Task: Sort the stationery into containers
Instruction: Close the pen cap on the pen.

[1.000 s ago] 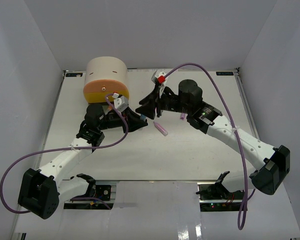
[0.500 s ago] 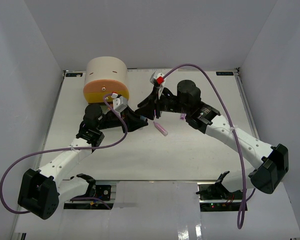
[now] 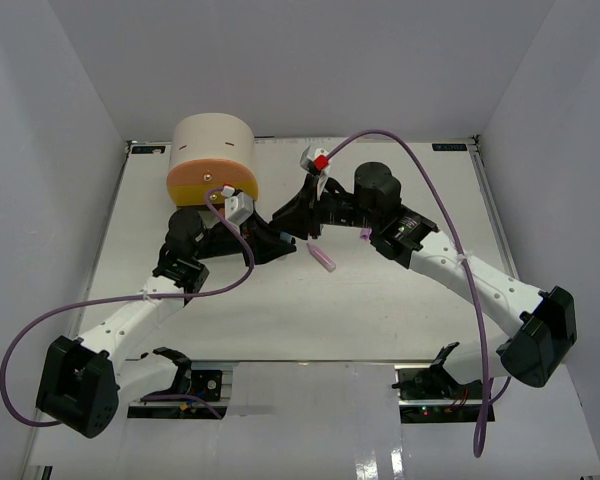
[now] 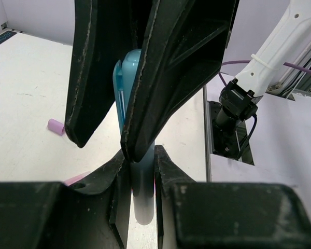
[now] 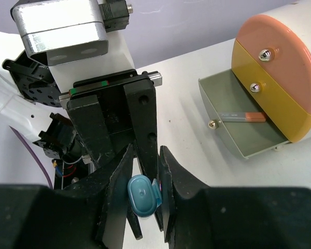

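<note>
Right pincer (image 5: 145,155) nudged leftward, meeting left pincer (image 4: 142,155), both pinching blue pen (image 4: 143,199), grey-green drawer (image 5: 249,137) open

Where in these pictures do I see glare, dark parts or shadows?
Top view: even light, only soft shadows on the table. Left wrist view: the near fingers are almost pure black; the blue pen is clear. Right wrist view: the drawer knobs carry small bright glints.

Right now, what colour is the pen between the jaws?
The pen is teal blue, clearest in the right wrist view.
</note>
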You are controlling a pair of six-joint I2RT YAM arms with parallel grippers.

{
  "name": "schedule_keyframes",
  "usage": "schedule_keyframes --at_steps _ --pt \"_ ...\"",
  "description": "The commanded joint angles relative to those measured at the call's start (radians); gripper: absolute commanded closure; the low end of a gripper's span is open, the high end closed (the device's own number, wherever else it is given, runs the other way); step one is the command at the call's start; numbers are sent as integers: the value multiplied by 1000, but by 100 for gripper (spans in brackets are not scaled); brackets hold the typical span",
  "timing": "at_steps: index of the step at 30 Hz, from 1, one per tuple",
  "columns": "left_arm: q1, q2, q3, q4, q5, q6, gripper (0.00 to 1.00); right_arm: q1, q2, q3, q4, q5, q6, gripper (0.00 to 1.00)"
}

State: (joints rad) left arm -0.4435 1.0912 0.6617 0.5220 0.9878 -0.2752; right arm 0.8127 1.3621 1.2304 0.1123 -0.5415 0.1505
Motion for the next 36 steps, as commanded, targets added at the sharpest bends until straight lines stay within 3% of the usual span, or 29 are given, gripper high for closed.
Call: schedule_keyframes --at_steps 1,25,36 --pt "2 -2 1 99 35 -31 100 -3 0 -25 33 -21 0 92" --pt "2 13 176 174 18 -50 100 -1 -5 -152 -60 -72 -2 92" --pt "2 18 243 141 26 14 100 -3 6 -184 -102 -109 8 92"
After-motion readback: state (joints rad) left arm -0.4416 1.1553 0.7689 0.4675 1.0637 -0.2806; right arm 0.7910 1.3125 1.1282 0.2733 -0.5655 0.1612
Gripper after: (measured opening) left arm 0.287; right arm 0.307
